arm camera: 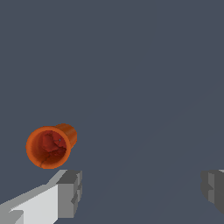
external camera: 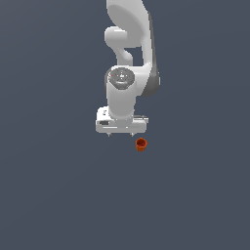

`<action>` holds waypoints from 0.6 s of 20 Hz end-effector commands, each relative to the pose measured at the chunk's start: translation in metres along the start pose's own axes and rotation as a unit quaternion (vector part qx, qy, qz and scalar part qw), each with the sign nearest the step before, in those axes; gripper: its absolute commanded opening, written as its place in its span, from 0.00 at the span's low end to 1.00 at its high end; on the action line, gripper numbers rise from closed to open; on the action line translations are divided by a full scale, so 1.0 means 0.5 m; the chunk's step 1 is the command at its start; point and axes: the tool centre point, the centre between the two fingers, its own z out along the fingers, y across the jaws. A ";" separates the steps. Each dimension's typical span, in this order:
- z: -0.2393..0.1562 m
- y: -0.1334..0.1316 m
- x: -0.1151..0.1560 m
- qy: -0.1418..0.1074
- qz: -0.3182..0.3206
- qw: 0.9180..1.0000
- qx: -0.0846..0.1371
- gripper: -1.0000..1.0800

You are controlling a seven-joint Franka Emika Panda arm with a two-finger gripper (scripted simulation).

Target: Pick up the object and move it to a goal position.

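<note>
The object (external camera: 140,144) is a tiny orange-red cup-like piece with a ring top and a darker hollow. It sits on the flat grey surface just below and to the exterior view's right of my white gripper (external camera: 120,134). In the wrist view the object (arm camera: 49,147) lies outside the fingers, beside one grey fingertip (arm camera: 70,192). The other fingertip (arm camera: 213,189) is far across. The gripper (arm camera: 141,190) is open and empty, with nothing between the fingers.
The plain dark grey surface (external camera: 58,195) fills both views. The white arm (external camera: 128,44) rises above the gripper toward the top of the exterior view.
</note>
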 end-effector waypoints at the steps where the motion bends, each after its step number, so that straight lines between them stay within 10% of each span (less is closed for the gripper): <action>1: 0.000 0.000 0.000 0.000 0.000 1.000 0.000 0.96; 12: 0.004 -0.032 0.003 -0.003 -0.030 1.000 0.007 0.96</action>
